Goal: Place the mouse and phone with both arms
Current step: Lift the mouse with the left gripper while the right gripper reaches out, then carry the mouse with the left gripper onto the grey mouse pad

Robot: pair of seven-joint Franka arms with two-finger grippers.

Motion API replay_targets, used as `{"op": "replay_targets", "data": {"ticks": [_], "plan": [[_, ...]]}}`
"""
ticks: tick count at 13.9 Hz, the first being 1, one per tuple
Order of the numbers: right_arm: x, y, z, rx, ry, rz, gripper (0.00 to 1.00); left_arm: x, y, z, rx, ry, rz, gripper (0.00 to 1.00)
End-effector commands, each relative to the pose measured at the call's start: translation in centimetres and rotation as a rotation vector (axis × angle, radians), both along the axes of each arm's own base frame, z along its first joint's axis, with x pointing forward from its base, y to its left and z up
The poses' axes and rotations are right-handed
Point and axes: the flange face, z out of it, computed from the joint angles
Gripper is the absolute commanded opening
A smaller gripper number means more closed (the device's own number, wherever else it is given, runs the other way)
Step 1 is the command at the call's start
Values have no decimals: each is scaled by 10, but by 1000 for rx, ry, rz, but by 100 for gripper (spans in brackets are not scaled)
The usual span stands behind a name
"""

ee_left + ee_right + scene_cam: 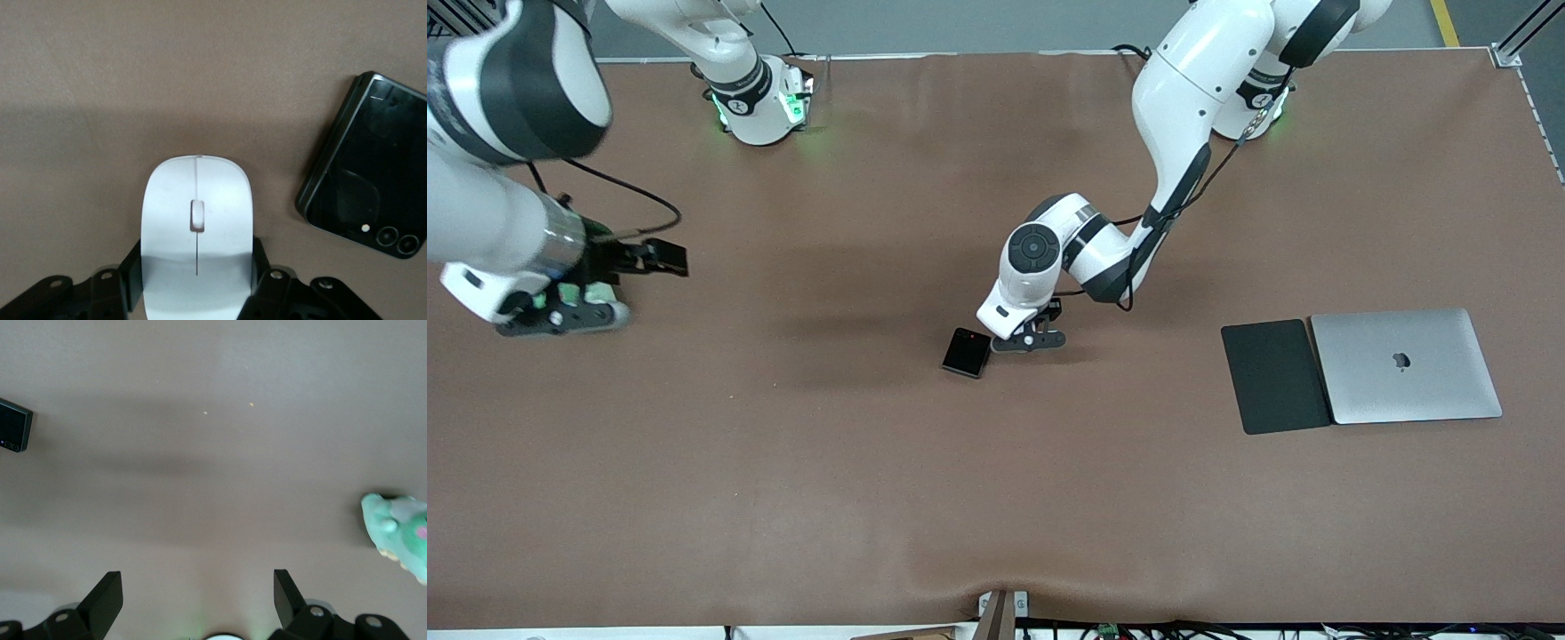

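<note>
Mouse point(197, 227) pickup looks to be the step in hand: the white mouse sits between the fingers point(259, 267) of the left gripper point(1027, 339), which press against its two sides near its rear, at the middle of the brown surface point(783, 462). Whether it has left the surface cannot be told. Just beside it, toward the right arm's end, lies the phone point(967, 352), a black folded device with two camera lenses near one corner, flat and untouched.

By judgement, the next move calls for lifting the mouse without brushing the phone, then carrying it toward the left arm's end, where the dark mouse pad point(1273, 376) lies touching a closed silver laptop point(1405, 365). That pad seems the likely place for it.

Over the right arm's end of the surface hangs the right gripper point(560, 313), on the move, its fingers point(103, 603) spread wide on nothing. A green plush toy point(400, 533) lies near it.

Only the laptop's apple logo can be read as a mark; no writing shows anywhere.
</note>
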Motion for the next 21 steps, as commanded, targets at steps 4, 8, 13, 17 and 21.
{"op": "replay_targets", "data": {"ticks": [4,8,13,17,21], "plan": [[24,22,-23,14,-26,19,100,14,1,24,2,-60,7,53],[25,23,-24,16,-30,20,100,54,43,73,11,-89,7,54],[53,53,-61,44,-133,45,100,108,126,128,13,-108,-33,55],[62,55,-69,60,-175,19,100,128,185,152,62,-58,-62,55],[72,70,-123,51,-143,50,100,149,278,151,98,30,-130,55]]}}
